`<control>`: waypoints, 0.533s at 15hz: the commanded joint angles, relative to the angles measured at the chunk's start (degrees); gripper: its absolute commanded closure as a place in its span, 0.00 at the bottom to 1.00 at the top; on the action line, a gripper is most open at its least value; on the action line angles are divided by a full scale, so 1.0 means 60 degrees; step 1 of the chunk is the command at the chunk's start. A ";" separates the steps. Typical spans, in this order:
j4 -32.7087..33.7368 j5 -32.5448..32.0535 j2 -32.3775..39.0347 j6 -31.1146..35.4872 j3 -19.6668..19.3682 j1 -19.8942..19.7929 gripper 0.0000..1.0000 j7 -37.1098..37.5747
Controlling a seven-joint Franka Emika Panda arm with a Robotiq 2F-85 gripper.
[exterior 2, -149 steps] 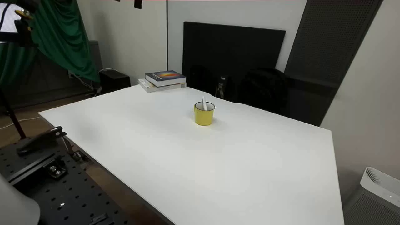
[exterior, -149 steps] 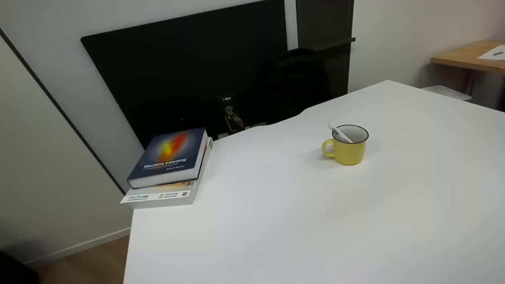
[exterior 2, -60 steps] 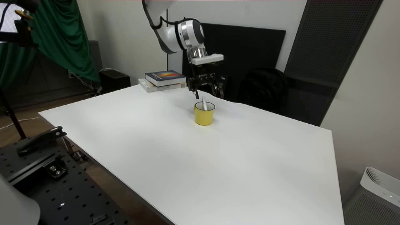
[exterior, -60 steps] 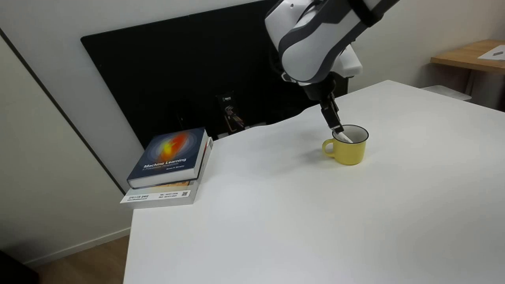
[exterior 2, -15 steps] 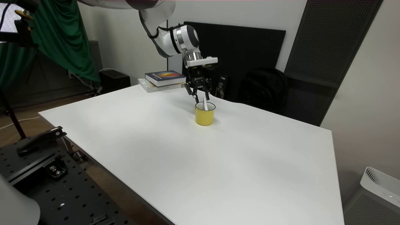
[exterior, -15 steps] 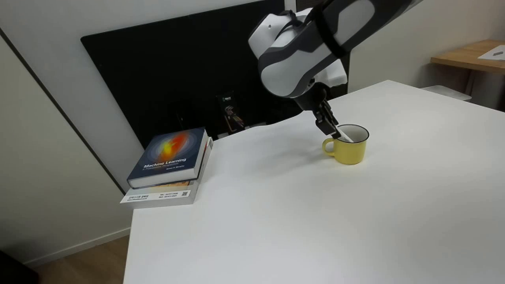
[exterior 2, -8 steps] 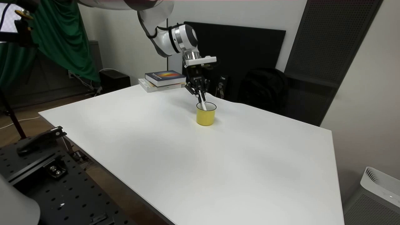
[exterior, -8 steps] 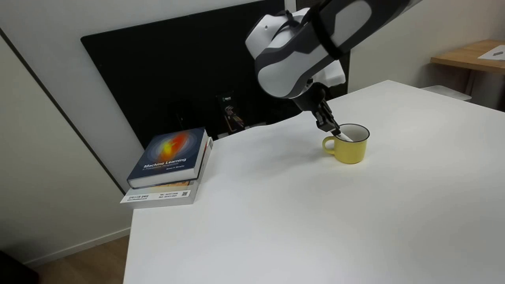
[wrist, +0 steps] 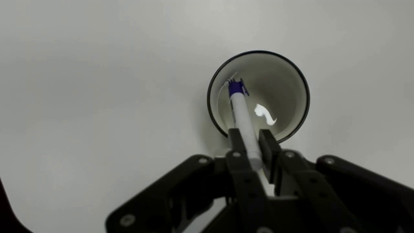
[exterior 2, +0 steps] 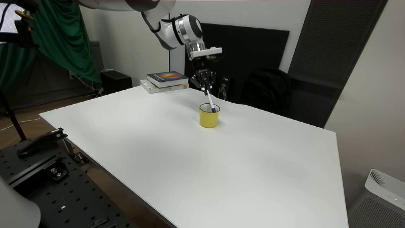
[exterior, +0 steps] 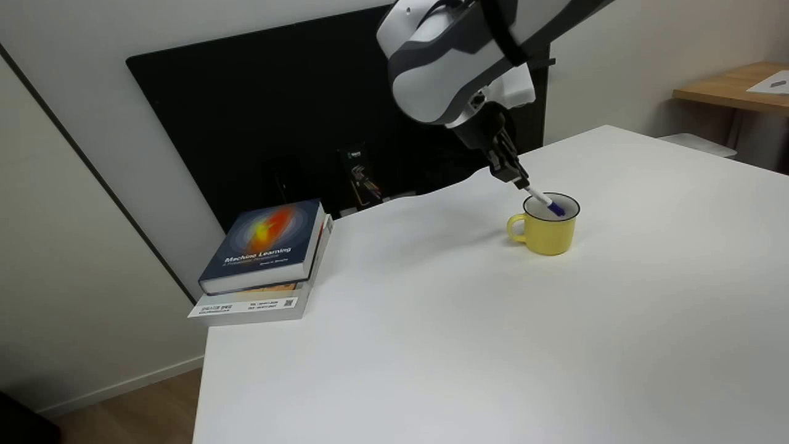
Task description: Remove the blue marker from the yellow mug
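The yellow mug point(exterior: 550, 238) stands upright on the white table in both exterior views, its handle point(exterior: 515, 228) toward the arm's side. My gripper point(wrist: 249, 130) is shut on the white upper end of the blue marker point(wrist: 242, 111), with a finger on either side of the barrel. Tilted, the marker point(exterior 2: 211, 101) runs down from the fingertips into the mug's mouth. Its blue cap end point(exterior: 556, 209) shows inside the rim. In an exterior view the gripper point(exterior: 523, 184) hangs just above the rim, on the handle side.
Two stacked books point(exterior: 262, 253) lie at a table corner, also seen in an exterior view point(exterior 2: 167, 80). Behind the table stand a black panel point(exterior 2: 235, 47) and a dark backpack point(exterior 2: 267, 88). A perforated black plate point(exterior 2: 47, 190) adjoins the table's near side.
The jaws have closed on the marker. Gripper and marker have then risen, bringing the blue cap into sight. The mug has shifted slightly away from the gripper.
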 commanded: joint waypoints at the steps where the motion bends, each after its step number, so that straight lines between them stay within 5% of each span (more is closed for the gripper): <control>1: 0.1320 0.0316 0.0114 -0.1098 -0.0178 0.0041 0.96 -0.0018; 8: 0.2367 0.1419 -0.0347 -0.3356 0.0331 -0.0586 0.96 -0.0788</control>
